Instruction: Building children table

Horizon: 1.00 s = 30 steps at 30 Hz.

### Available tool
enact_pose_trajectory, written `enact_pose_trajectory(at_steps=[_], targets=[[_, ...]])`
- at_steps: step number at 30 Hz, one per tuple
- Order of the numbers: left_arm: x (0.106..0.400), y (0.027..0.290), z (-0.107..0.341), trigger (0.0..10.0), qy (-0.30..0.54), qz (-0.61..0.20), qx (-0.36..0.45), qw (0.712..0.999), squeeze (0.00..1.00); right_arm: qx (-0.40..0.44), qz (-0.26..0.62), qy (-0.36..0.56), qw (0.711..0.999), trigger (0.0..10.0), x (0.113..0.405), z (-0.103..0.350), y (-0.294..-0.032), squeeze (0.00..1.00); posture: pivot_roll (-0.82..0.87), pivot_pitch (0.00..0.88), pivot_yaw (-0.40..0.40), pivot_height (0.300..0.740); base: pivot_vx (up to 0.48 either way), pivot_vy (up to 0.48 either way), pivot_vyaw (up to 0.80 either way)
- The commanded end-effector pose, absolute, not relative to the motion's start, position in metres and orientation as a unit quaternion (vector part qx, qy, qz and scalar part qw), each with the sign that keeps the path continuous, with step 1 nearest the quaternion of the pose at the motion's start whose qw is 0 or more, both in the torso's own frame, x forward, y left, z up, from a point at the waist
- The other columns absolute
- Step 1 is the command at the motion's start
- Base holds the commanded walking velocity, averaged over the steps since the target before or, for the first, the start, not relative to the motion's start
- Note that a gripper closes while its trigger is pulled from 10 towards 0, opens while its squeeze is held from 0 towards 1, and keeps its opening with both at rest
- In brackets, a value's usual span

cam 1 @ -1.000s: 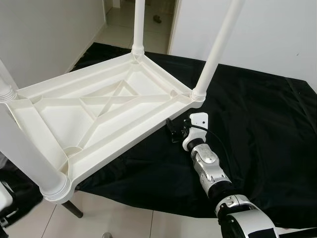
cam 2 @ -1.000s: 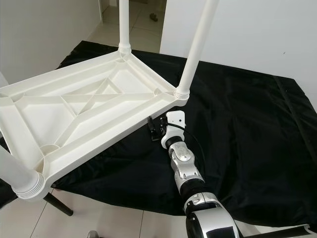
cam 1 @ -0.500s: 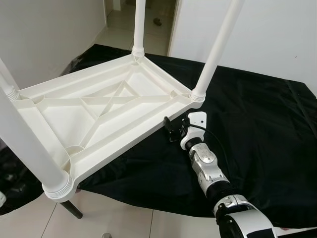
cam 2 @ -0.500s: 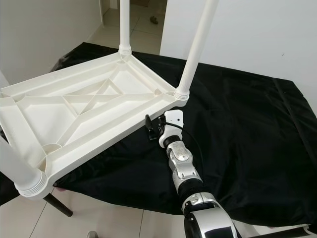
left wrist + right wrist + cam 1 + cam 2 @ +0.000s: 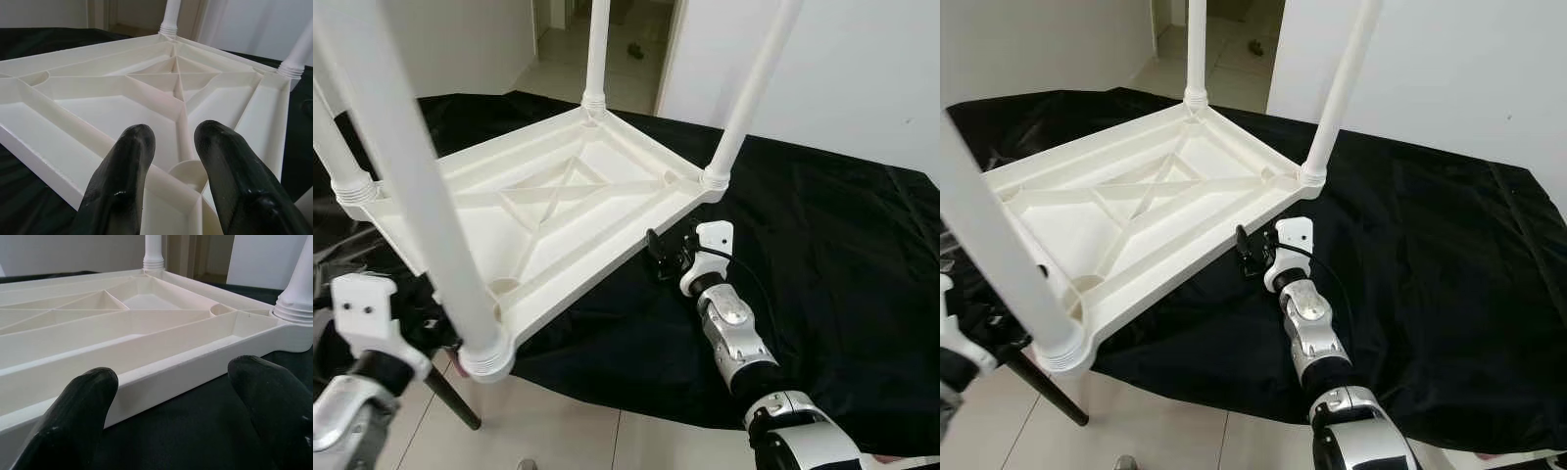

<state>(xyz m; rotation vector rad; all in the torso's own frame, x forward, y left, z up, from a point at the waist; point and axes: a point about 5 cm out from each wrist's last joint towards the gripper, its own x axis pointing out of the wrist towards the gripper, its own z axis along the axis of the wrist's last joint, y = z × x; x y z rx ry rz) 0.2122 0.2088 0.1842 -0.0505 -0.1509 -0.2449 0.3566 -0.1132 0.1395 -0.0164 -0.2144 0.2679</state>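
1. The right gripper (image 5: 658, 257) hung low over the black cloth (image 5: 842, 255), its two black fingers (image 5: 88, 406) spread wide apart with nothing between them.
2. Its fingertips pointed at the long side rim of the upturned white plastic children's table (image 5: 558, 211), just beside that rim; contact could not be made out from any view.
3. In the right wrist view the rim ran across just beyond the open fingers, with the ribbed underside of the tabletop behind it and a screwed-in leg base (image 5: 293, 308) off to one side.
4. The left gripper (image 5: 176, 161) stood at the table's near corner, its two black fingers a little apart and holding nothing.
5. In its wrist view those fingers sat above the ribbed underside, just before a round socket (image 5: 188, 174) moulded into the corner.
6. The table lay upside down on the black cloth, its crossed ribs facing up and its near corner overhanging the tiled floor (image 5: 578, 441).
7. Four white legs (image 5: 749, 98) rose from its corners; the nearest leg (image 5: 421, 186) stood large in front of the head camera.
8. A dark slanted support leg (image 5: 450, 397) showed below the near corner.
9. Behind the table a white wall (image 5: 862, 69) and an open doorway (image 5: 626, 39) were visible.
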Motion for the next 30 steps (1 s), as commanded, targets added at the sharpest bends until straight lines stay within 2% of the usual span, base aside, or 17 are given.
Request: enact_pose_trajectory(at_steps=[1, 2, 4, 7, 11, 14, 17, 19, 22, 25, 26, 27, 30], targets=[[0.219, 0.191, 0.187, 10.0, -0.084, -0.131, -0.045, 0.987, 0.00, -0.002, 0.132, -0.105, 0.986, 10.0, 0.353, 0.137, -0.121, 0.00, 0.26, 0.101, -0.048, 0.740, 0.000, 0.000, 0.00], [0.219, 0.191, 0.187, 10.0, -0.084, -0.131, -0.045, 0.987, 0.00, -0.002, 0.132, -0.105, 0.986, 10.0, 0.353, 0.137, -0.121, 0.00, 0.26, 0.101, -0.048, 0.740, 0.000, 0.000, 0.00], [0.229, 0.171, 0.188, 10.0, -0.090, -0.148, -0.070, 0.982, 0.00, 0.005, 0.134, -0.116, 0.984, 10.0, 0.348, 0.139, -0.127, 0.00, 0.22, 0.099, -0.036, 0.740, 0.000, 0.000, 0.00], [0.237, 0.157, 0.187, 10.0, -0.089, -0.167, -0.084, 0.978, 0.00, 0.014, 0.144, -0.127, 0.981, 10.0, 0.342, 0.141, -0.131, 0.00, 0.19, 0.097, -0.025, 0.740, 0.000, 0.000, 0.00], [0.242, 0.148, 0.186, 10.0, -0.085, -0.180, -0.096, 0.975, 0.00, 0.014, 0.158, -0.132, 0.978, 10.0, 0.337, 0.142, -0.134, 0.00, 0.17, 0.095, -0.013, 0.740, 0.000, 0.000, 0.00], [0.249, 0.137, 0.184, 10.0, -0.083, -0.197, -0.107, 0.971, 0.00, 0.005, 0.188, -0.134, 0.973, 10.0, 0.327, 0.143, -0.137, 0.00, 0.14, 0.093, -0.003, 0.740, 0.000, 0.000, 0.00], [0.260, 0.121, 0.186, 10.0, -0.087, -0.223, -0.119, 0.964, 0.00, -0.011, 0.262, -0.118, 0.958, 10.0, 0.307, 0.143, -0.146, 0.00, 0.10, 0.087, 0.019, 0.740, 0.000, 0.000, 0.00], [0.260, 0.121, 0.186, 10.0, -0.087, -0.223, -0.119, 0.964, 0.00, -0.011, 0.262, -0.118, 0.958, 10.0, 0.307, 0.143, -0.146, 0.00, 0.10, 0.087, 0.019, 0.740, 0.000, 0.000, 0.00], [0.265, 0.112, 0.187, 10.0, -0.087, -0.234, -0.123, 0.960, 0.00, -0.020, 0.312, -0.102, 0.944, 10.0, 0.293, 0.144, -0.148, 0.00, 0.08, 0.084, 0.031, 0.740, 0.000, 0.000, 0.00], [0.268, 0.102, 0.187, 10.0, -0.085, -0.246, -0.134, 0.956, 0.00, -0.042, 0.406, -0.069, 0.910, 10.0, 0.271, 0.144, -0.140, 0.00, 0.06, 0.078, 0.038, 0.740, 0.000, 0.000, 0.00], [0.268, 0.102, 0.187, 10.0, -0.085, -0.246, -0.134, 0.956, 0.00, -0.042, 0.406, -0.069, 0.910, 10.0, 0.271, 0.144, -0.140, 0.00, 0.06, 0.078, 0.038, 0.740, 0.000, 0.000, 0.00], [0.269, 0.097, 0.187, 10.0, -0.085, -0.255, -0.133, 0.954, 0.00, -0.054, 0.446, -0.056, 0.892, 10.0, 0.263, 0.144, -0.134, 0.00, 0.05, 0.076, 0.036, 0.740, 0.000, 0.000, 0.00], [0.269, 0.094, 0.187, 10.0, -0.086, -0.262, -0.131, 0.952, 0.00, -0.060, 0.470, -0.047, 0.879, 10.0, 0.258, 0.143, -0.130, 0.00, 0.05, 0.076, 0.036, 0.740, 0.000, 0.000, 0.00]])
